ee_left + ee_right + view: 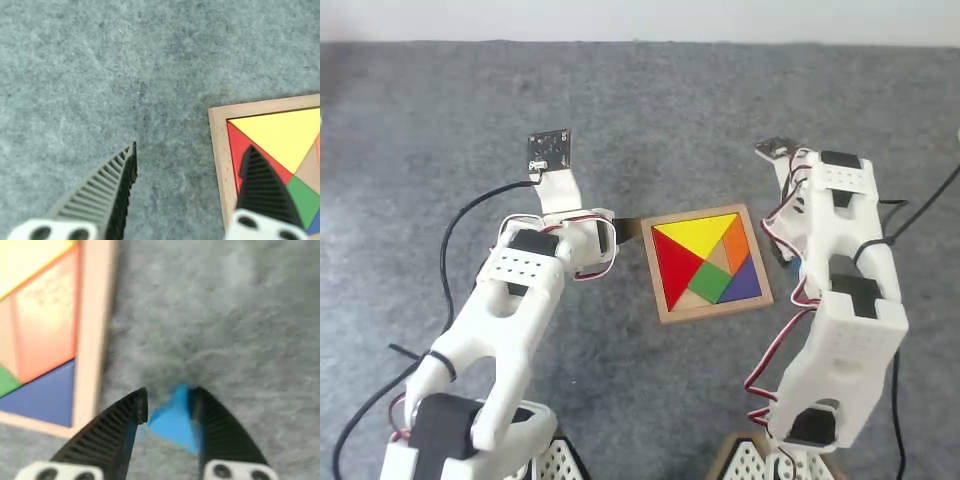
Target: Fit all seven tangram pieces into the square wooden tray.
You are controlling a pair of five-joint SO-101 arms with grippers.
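The square wooden tray [665, 300] lies mid-table holding yellow [698, 237], red [675, 265], orange [736, 243], green [712, 281] and dark blue [745, 283] pieces, with two wood-coloured patches among them. My left gripper [190, 155] stands open astride the tray's edge [218, 150], one finger [260, 182] over the red piece [237, 147], the other over the carpet. Beside the tray's right side, my right gripper [169, 394] is opening around a small light blue triangle [172, 421], just off the tray's rim [92, 340]. In the high view the right arm [840, 250] covers that spot.
Grey carpet covers the table all round the tray. Both arm bases stand at the near edge, with cables trailing beside the left arm [510, 320] and the right arm.
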